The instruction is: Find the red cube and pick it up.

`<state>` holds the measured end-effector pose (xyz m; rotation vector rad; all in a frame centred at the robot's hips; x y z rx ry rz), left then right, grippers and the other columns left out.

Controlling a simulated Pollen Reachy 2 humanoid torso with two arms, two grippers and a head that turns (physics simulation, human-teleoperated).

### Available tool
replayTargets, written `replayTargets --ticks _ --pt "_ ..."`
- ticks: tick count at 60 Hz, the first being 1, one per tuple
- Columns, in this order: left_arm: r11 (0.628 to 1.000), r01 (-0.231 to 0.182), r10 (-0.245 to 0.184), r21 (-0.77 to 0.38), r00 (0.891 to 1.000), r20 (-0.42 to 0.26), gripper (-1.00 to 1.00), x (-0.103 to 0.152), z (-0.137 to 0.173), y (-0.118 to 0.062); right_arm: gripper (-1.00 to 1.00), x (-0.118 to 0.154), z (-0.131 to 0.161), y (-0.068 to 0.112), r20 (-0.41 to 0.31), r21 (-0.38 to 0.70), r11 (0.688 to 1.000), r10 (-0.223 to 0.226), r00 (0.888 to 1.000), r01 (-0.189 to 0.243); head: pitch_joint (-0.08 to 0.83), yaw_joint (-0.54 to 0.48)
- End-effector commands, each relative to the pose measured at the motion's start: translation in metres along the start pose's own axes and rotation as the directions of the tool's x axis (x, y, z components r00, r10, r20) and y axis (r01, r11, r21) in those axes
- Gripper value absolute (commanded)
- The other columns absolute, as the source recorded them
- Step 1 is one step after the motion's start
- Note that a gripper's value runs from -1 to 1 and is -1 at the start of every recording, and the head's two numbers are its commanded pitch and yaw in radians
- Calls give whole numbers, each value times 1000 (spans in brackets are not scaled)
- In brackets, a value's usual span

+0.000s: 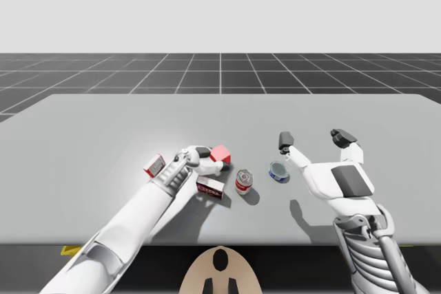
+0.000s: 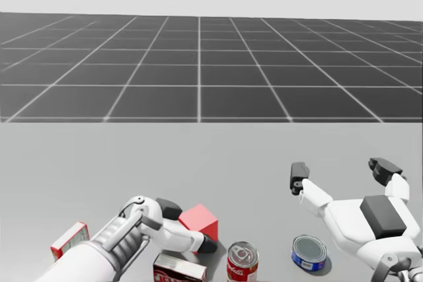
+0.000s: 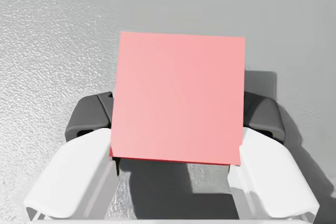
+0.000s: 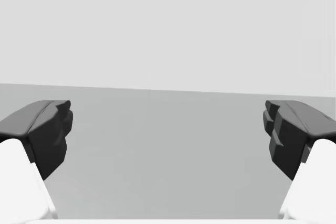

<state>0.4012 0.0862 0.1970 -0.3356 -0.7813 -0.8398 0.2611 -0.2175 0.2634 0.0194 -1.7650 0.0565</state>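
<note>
Desk (image 1: pixel 83 135): flat, plain light grey, finely grained in the left wrist view, with a straight far edge and a dark strip along its near edge in the high view. Floor (image 1: pixel 220 70) beyond the desk: dark grey, ruled with a pale square grid that runs back to a level horizon. Backdrop (image 1: pixel 220 5) above the horizon: uniform pale grey; lighting is even and from above, with short, soft-edged shadows on the desk.
</note>
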Motion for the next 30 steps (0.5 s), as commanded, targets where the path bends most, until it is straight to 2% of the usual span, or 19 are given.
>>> replayTargets --ticks 1,7,13,21,22,25,26,29,30 --pt "1000 13 -14 17 999 51 1000 34 25 -4 -1000 -1 0 2 -8 -3 1000 -31 999 31 291 -43" --pt "999 29 -32 29 994 108 1000 56 51 0 -1000 0 0 0 -24 12 998 -62 998 62 289 -48" --pt "998 41 -47 45 988 150 1000 71 70 1 -1000 0 0 0 -23 18 998 -59 998 60 288 -50" --pt "995 56 -72 77 971 229 1000 95 101 0 -1000 -1 1 -3 -24 39 998 -57 998 58 285 -49" --pt "995 60 -80 85 964 255 1000 101 111 -1 -1000 -1 1 -5 -27 42 997 -59 998 60 284 -48" --pt "995 57 -80 87 955 287 1000 107 121 -2 -1000 -1 2 -5 -25 41 997 -62 998 63 282 -48" --pt "994 55 -82 92 944 320 1000 113 133 -4 -1000 -1 2 -6 -23 51 997 -61 998 62 280 -49" --pt "994 54 -84 92 931 355 1000 117 145 -6 -1000 -1 2 -7 -23 52 997 -58 998 60 278 -49" --pt "994 52 -83 91 922 379 1000 120 152 -8 -1000 -1 2 -7 -23 55 997 -59 998 60 278 -49"
